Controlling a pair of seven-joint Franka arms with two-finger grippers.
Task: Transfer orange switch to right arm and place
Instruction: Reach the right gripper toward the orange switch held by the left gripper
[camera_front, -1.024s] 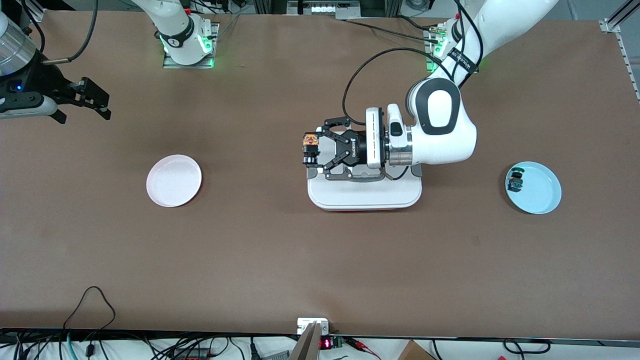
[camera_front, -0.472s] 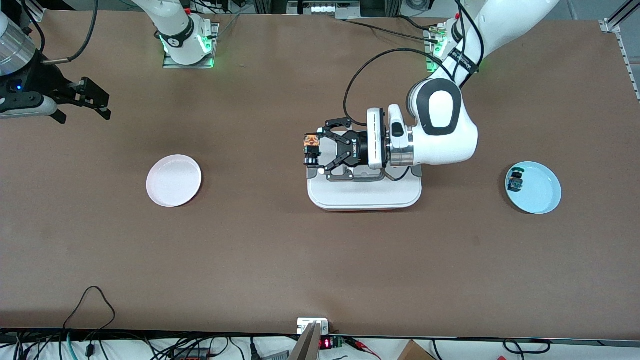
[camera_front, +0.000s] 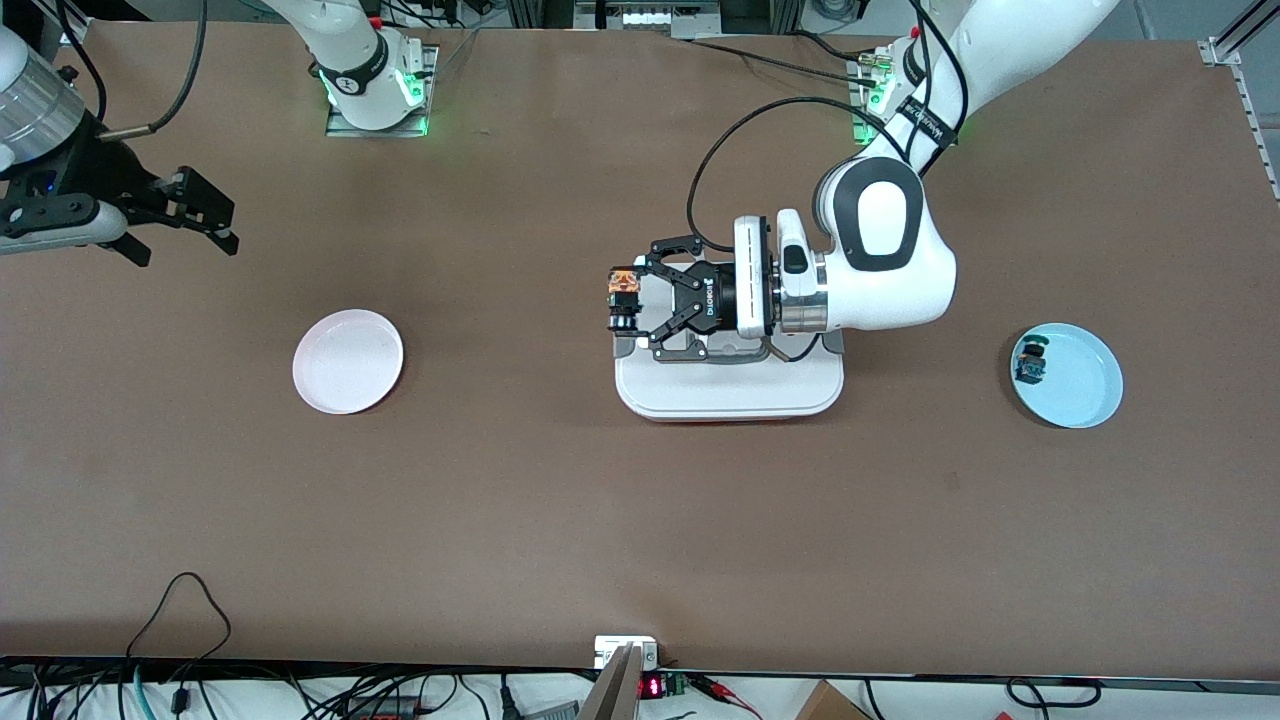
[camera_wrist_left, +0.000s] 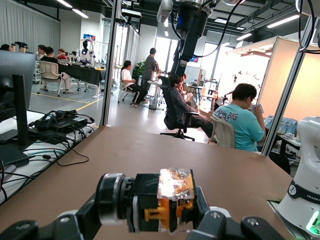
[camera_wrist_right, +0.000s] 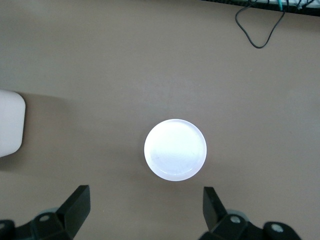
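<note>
The left gripper (camera_front: 622, 300) hangs in the air over the edge of the white tray (camera_front: 730, 392) at mid-surface, jaws clamped on the orange switch (camera_front: 622, 283), its orange face showing between the fingers in the left wrist view (camera_wrist_left: 172, 200). Over at the right arm's end of the surface, the right gripper (camera_front: 215, 222) is up above bare brown surface (camera_front: 640, 520) with jaws spread wide, and the white plate (camera_front: 348, 361) lies nearer the front camera than it. Toward the left arm's end sits the light blue plate (camera_front: 1085, 385), a small black part with a blue-green top (camera_front: 1030, 368) lying in it
</note>
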